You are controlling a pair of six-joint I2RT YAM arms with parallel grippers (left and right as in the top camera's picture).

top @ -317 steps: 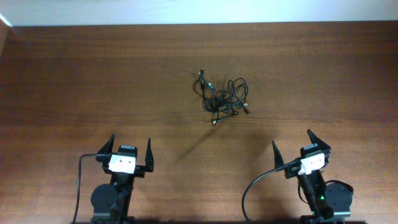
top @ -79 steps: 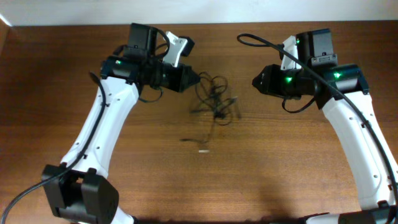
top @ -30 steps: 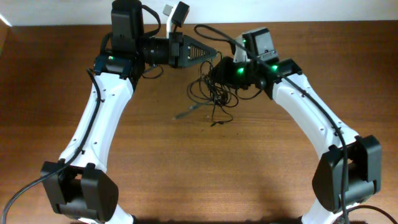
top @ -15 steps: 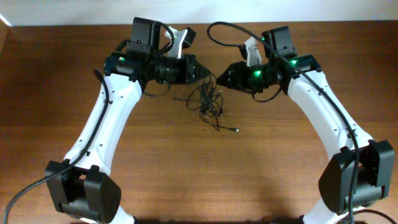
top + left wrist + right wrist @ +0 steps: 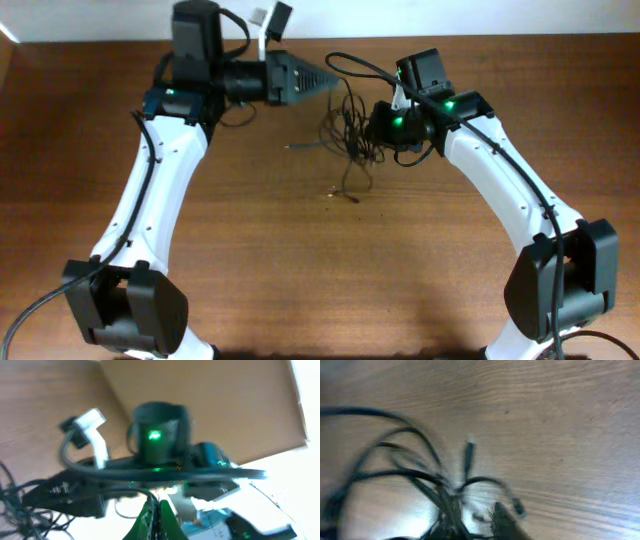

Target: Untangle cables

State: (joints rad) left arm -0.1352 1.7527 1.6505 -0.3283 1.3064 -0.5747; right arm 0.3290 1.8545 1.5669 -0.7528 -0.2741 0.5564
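Note:
The cables form a thin black tangle hanging between my two grippers near the back of the table. One plug end dangles low and a strand sticks out to the left. My left gripper is shut, with a strand running from its tip down into the tangle. In the left wrist view its green fingers are pressed together and loops of cable show at lower left. My right gripper sits at the tangle's right side. The right wrist view is blurred: strands bunch together at the right gripper.
The brown wooden table stretches toward the front. Its back edge meets a white wall. The right arm's thick cable loops over the tangle close to the left gripper's tip. The right arm's body fills the left wrist view.
The left gripper has swung up and back with its strand. The right gripper opened, moved left into the bundle and closed. The tangle now hangs stretched between both.

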